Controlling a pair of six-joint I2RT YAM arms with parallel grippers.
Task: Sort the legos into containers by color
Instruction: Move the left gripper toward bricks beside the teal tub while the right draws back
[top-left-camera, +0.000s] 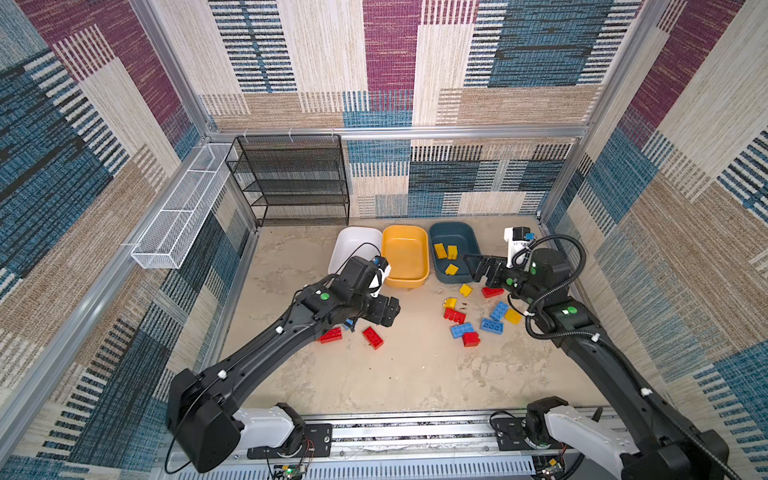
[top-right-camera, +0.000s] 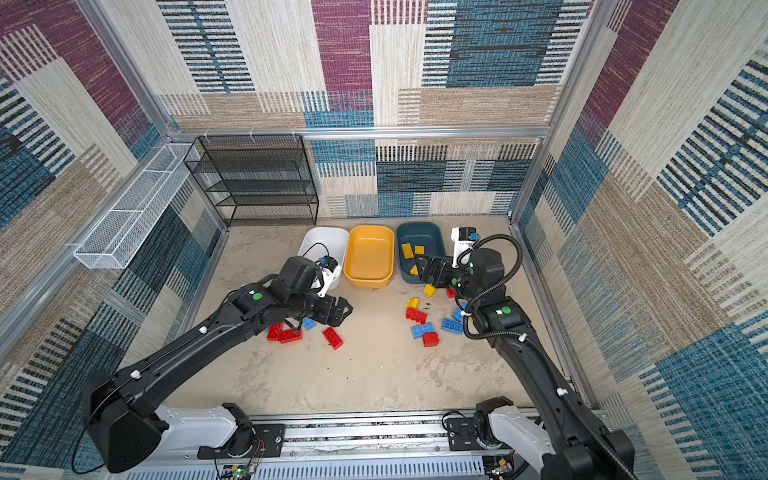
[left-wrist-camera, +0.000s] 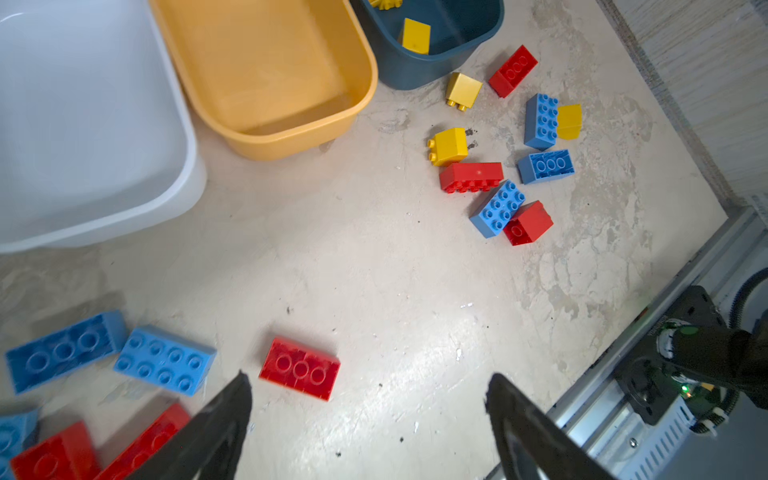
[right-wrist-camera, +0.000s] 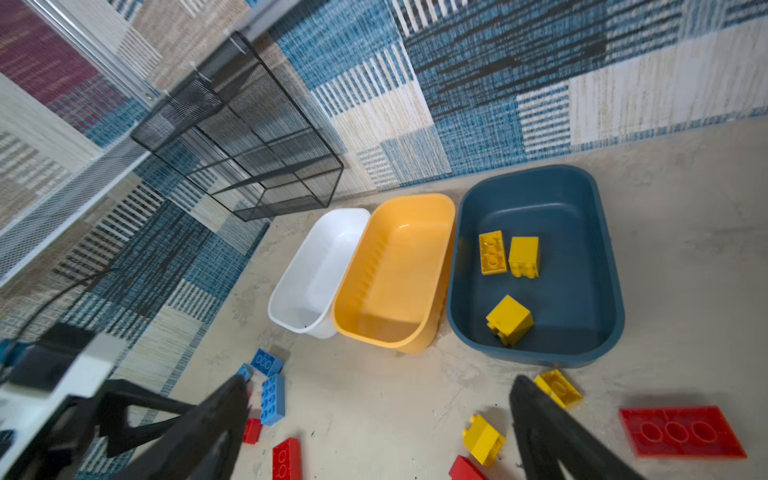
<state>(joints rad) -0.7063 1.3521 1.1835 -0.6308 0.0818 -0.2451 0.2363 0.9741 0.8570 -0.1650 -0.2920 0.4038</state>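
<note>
My left gripper (left-wrist-camera: 369, 378) hangs spread and empty. A red brick (left-wrist-camera: 299, 368) lies hollow side up just ahead of it, nearer one finger than the other, so closing from here could shove it aside rather than catch it. My right gripper (right-wrist-camera: 378, 380) is spread and empty too, and the teal tub (right-wrist-camera: 573, 291) just beyond it holds three yellow bricks (right-wrist-camera: 509, 319). A loose yellow brick (right-wrist-camera: 559, 388) shows right beside one finger; reaching for it might knock the tub.
</note>
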